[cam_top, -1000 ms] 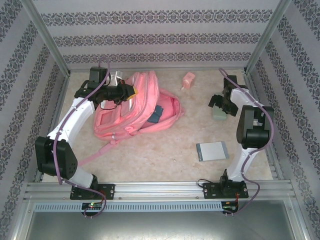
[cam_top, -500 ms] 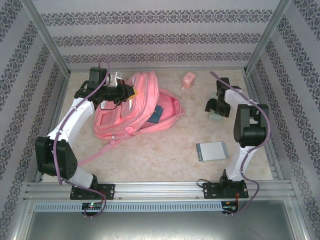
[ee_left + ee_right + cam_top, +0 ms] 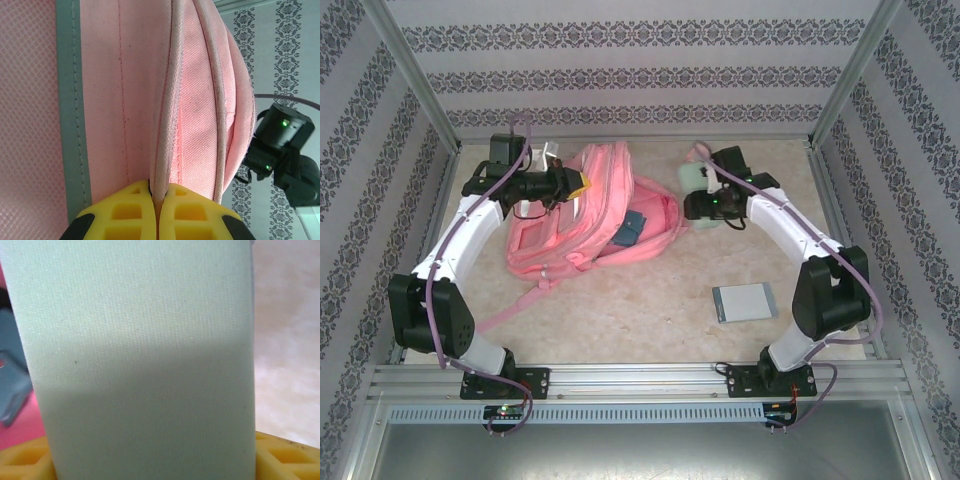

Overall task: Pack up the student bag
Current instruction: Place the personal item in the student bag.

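The student bag (image 3: 582,222) lies at the left middle of the table, pink, with its opening facing right. A blue pouch lies inside that opening. My left gripper (image 3: 576,183) is shut on the bag's upper piped edge (image 3: 167,125), which runs between the yellow fingers (image 3: 130,207). My right gripper (image 3: 696,203) is shut on a pale green case (image 3: 692,179), held above the table just right of the bag's opening. In the right wrist view this case (image 3: 140,365) covers most of the frame, with the bag (image 3: 20,427) at the lower left.
A grey book (image 3: 743,301) lies flat on the table at the front right. A small pink object (image 3: 699,151) peeks out behind the right gripper near the back wall. Patterned walls and metal posts close the table in.
My right arm has swung left from the right side of the table, carrying the pale green case over to the bag's opening. The left gripper holds the bag's edge as before.
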Robot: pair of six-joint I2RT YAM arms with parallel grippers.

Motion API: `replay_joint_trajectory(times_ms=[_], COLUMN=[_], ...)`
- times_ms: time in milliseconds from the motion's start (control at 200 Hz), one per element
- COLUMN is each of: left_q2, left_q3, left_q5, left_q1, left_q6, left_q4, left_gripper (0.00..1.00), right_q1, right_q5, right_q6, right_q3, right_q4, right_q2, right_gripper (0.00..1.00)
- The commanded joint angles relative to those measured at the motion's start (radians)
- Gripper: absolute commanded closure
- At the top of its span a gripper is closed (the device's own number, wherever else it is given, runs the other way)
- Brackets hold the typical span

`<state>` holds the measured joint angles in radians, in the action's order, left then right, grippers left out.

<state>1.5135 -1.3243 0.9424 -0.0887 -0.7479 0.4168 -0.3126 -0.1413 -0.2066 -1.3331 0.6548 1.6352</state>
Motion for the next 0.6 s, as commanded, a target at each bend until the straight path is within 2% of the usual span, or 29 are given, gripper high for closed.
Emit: replay_joint_trajectory(times_ms=[0,230,594], left_q2=[-0.075,-0.097,-0.119], left_q3=[-0.022,0.005,0.044], left_q5=[0.109,0.146,0.176], left_q1=[0.032,0.05,0.049], left_q6=[0.05,0.065,0.075], left_q4=[-0.052,-0.039,-0.036], left_gripper=[1.0,1.0,1.0], right_q1=[-0.07,-0.181,-0.255], right_q5=[-0.067,-0.088,0.047], right_q6=[0.117,0.203,0.299], right_q3=[-0.058,-0.17,-0.39], right_q4=[0.03,0.075,0.071], right_q2=[0.025,0.143,0.346], right_gripper=[0.31,0.32,0.32])
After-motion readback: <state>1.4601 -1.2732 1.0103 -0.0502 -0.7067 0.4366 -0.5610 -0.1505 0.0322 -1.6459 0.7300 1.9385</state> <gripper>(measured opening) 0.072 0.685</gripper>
